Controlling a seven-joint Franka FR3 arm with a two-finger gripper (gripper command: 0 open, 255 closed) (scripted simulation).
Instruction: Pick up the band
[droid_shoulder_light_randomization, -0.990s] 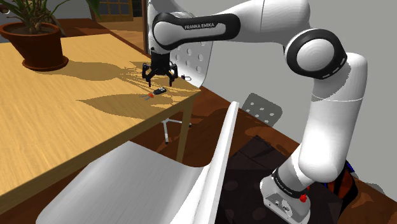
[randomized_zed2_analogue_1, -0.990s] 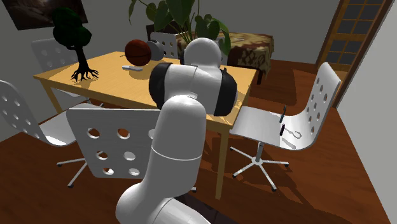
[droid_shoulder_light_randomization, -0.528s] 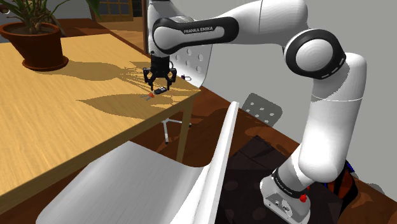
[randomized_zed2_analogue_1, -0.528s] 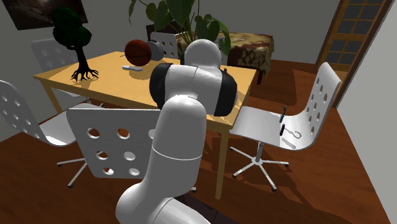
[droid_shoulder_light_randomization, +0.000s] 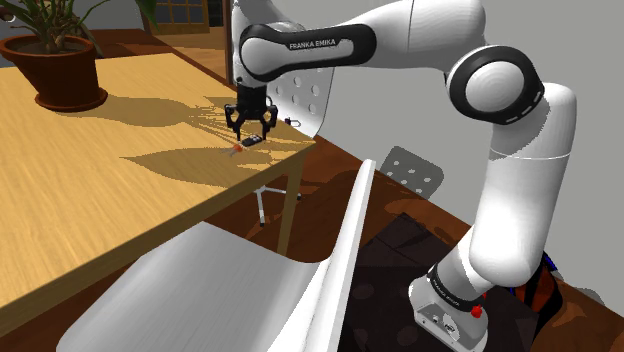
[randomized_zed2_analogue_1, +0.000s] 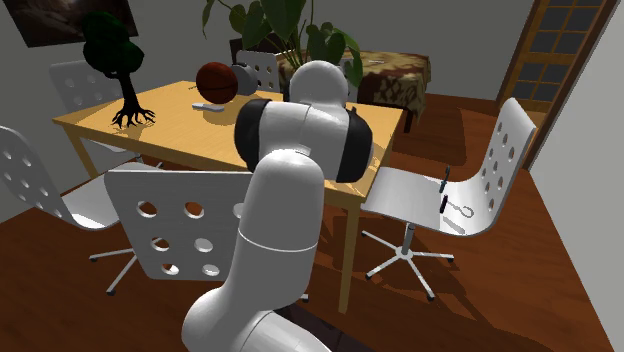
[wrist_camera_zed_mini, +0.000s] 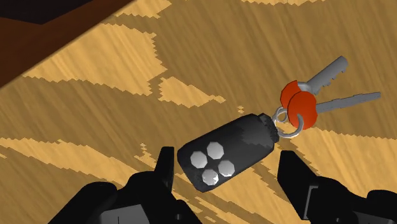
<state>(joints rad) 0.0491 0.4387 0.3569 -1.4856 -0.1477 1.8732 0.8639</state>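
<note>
End effector partly closed, holding fob. Black key fob just off desk, gripped between fingers, at end effector's 6 o'clock in shoulder view. We should keep grip on fob, then lift.

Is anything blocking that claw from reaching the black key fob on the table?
Nothing visible does. The gripper already holds the key fob, one finger on each side; its red-capped keys lie off to one end.

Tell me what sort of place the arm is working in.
Probably a home dining area: a wooden table ringed by white perforated chairs, with a potted plant standing on it.
</note>
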